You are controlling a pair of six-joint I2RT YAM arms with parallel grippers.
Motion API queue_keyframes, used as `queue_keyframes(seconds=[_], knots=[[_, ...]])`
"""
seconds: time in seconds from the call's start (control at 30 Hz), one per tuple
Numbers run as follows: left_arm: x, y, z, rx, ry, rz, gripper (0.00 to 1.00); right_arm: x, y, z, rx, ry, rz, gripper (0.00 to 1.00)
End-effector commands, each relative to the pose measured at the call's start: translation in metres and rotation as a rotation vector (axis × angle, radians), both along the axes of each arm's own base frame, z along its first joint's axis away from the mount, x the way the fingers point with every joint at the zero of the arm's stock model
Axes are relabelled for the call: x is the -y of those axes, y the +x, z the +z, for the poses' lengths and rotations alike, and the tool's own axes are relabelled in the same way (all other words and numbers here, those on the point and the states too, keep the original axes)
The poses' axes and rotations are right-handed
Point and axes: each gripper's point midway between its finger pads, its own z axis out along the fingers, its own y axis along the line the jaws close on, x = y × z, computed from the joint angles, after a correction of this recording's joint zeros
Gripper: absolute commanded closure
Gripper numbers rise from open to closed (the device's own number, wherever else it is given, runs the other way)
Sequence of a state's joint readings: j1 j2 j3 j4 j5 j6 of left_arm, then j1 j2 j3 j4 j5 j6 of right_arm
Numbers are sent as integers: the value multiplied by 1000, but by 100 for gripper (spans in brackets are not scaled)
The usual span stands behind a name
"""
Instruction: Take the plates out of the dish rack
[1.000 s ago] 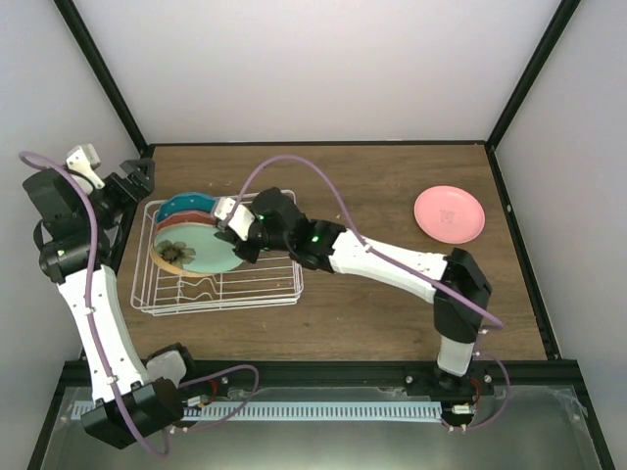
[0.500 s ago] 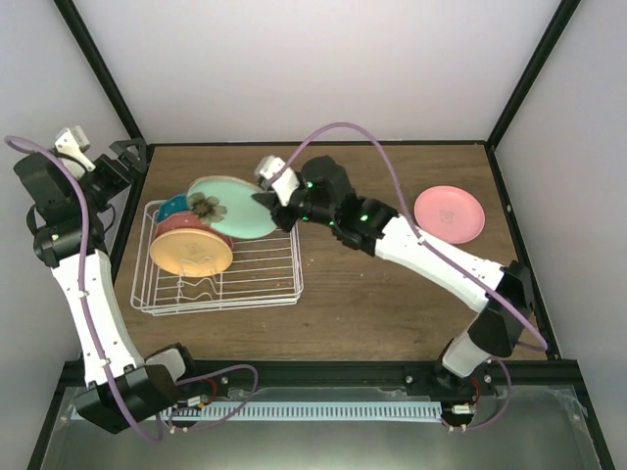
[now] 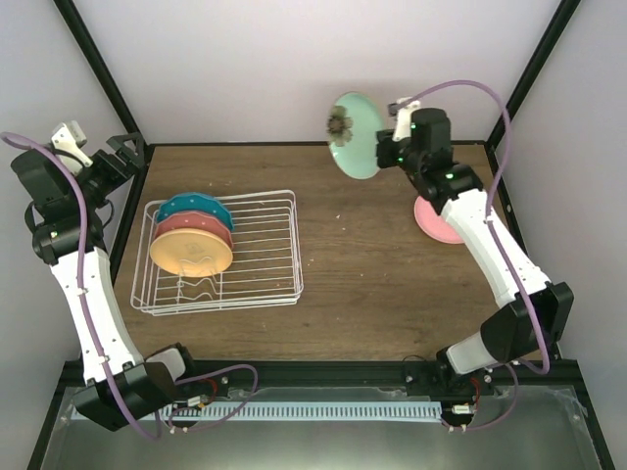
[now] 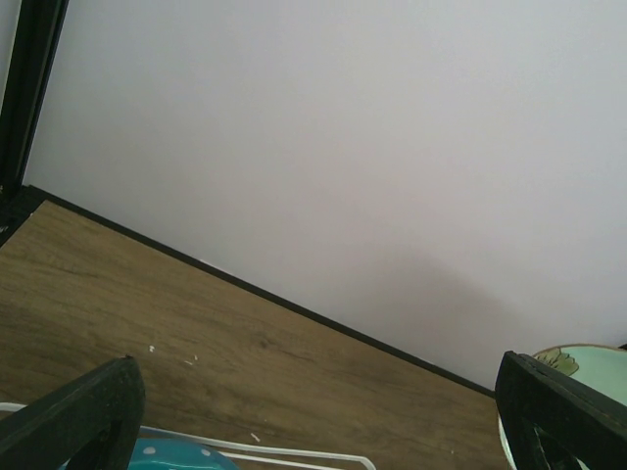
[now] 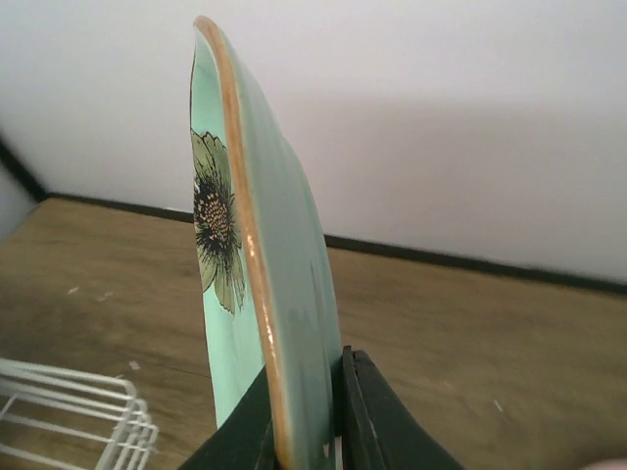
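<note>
Right hand is clamped on the rim of the mint green plate, held up in the air over the far edge of the table, about 1 o'clock from the table's middle. The right wrist view shows that plate edge-on and upright, its dark flower facing left, the fingers pinching its lower edge.

On the table under that arm, at 3 o'clock, lies the pink plate, partly hidden by the arm.

At 9 o'clock sits the dish rack. Three plates lean overlapped at its left end: the teal-blue plate farthest back, the salmon-red plate next, and the orange-yellow plate in front.

Left hand hangs at the table's far left corner, about 10 o'clock, fingers spread wide with nothing between them.
</note>
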State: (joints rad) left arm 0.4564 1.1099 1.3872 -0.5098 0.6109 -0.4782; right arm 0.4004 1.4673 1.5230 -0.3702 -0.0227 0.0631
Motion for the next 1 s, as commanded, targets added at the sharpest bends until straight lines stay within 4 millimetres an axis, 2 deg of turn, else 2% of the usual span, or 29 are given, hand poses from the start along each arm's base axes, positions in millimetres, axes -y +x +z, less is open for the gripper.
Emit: queue_keyframes(seconds=[0.0, 0.13, 0.2, 0.37, 0.47, 0.63, 0.83, 0.97], knots=[[2, -1, 4, 18, 1, -13, 0, 84, 15, 9, -70, 214, -284, 99], [4, -2, 0, 9, 1, -22, 0, 161, 11, -28, -155, 376, -468, 99], [4, -2, -3, 2, 5, -24, 0, 191, 7, -41, -181, 428, -541, 99], [5, -2, -8, -10, 6, -31, 0, 242, -7, -83, -282, 514, -681, 99], [5, -1, -9, -12, 7, -33, 0, 262, -17, -105, -313, 589, -724, 99], [5, -1, -12, -19, 5, -36, 0, 275, -22, -136, -365, 679, -751, 99], [7, -4, -12, -20, 13, -38, 0, 287, -20, -160, -393, 746, -773, 99], [7, -6, -12, -23, 25, -37, 0, 292, -10, -169, -399, 760, -766, 99]])
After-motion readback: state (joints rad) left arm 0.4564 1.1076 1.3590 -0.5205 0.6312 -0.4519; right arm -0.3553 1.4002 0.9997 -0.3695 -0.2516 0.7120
